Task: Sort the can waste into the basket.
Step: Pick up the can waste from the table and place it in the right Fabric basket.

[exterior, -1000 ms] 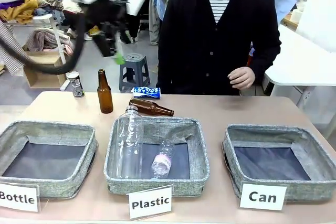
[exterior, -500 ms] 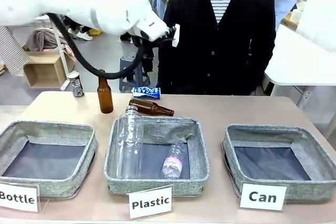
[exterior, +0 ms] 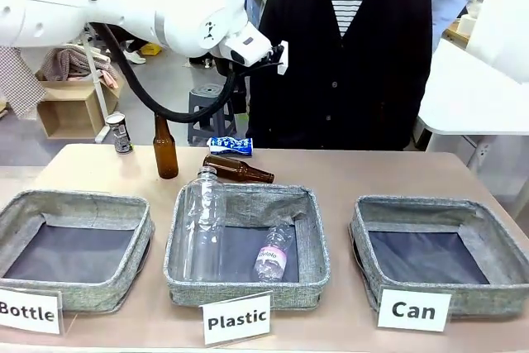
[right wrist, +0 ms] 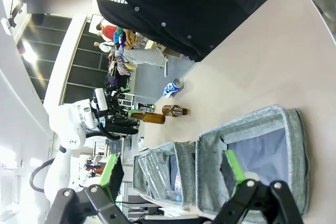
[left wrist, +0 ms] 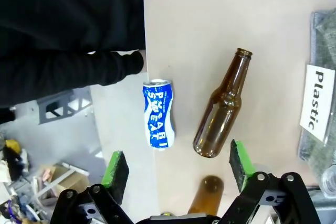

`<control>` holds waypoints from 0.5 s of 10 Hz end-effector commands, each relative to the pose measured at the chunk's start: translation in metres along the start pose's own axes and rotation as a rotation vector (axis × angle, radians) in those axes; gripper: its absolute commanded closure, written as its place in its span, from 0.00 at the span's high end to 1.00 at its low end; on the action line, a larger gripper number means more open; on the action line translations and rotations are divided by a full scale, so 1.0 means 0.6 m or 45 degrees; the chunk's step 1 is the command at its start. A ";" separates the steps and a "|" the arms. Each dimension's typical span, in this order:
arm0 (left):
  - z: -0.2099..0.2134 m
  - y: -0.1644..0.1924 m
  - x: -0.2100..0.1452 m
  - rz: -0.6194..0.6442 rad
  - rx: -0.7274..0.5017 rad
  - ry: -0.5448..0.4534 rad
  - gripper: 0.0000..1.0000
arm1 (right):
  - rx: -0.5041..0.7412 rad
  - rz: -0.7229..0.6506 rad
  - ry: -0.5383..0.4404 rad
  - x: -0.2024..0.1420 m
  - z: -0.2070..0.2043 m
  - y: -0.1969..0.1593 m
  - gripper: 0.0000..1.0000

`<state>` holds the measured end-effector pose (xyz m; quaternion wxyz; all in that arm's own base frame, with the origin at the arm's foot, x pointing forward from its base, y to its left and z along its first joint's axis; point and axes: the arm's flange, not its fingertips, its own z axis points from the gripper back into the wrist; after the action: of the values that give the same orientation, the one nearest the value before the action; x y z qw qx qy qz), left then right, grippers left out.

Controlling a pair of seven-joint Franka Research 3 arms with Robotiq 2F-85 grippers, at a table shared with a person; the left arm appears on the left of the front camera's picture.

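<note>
Hand [left wrist: 178, 163] swung right, open above blue can [left wrist: 158, 114]

White left arm [exterior: 165, 6] swung toward 3 o'clock, now above crushed blue can [exterior: 230, 145]; small clear plastic bottle [exterior: 273, 252] settled flat in middle grey fabric basket [exterior: 317, 264].

The blue can [exterior: 230, 145], crushed and with white lettering, lies on its side at the table's [exterior: 347, 173] far edge, near the middle. The dark can [exterior: 121, 132], black-silver with some yellow, stands dented near the far corner on my left. The basket [exterior: 430, 203], grey woven fabric with a dark flat base, sits at my near right behind its white "Can" sign [exterior: 413, 310].
</note>
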<state>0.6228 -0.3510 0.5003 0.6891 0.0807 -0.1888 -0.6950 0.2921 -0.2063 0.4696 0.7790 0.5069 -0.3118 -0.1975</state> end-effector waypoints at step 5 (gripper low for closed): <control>-0.165 0.094 -0.027 -0.149 -0.095 0.072 1.00 | 0.037 0.033 -0.024 0.005 -0.003 0.000 1.00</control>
<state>0.6856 -0.3375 0.4196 0.6674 0.0721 -0.1491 -0.7260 0.2921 -0.2062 0.4696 0.7791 0.5068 -0.3118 -0.1975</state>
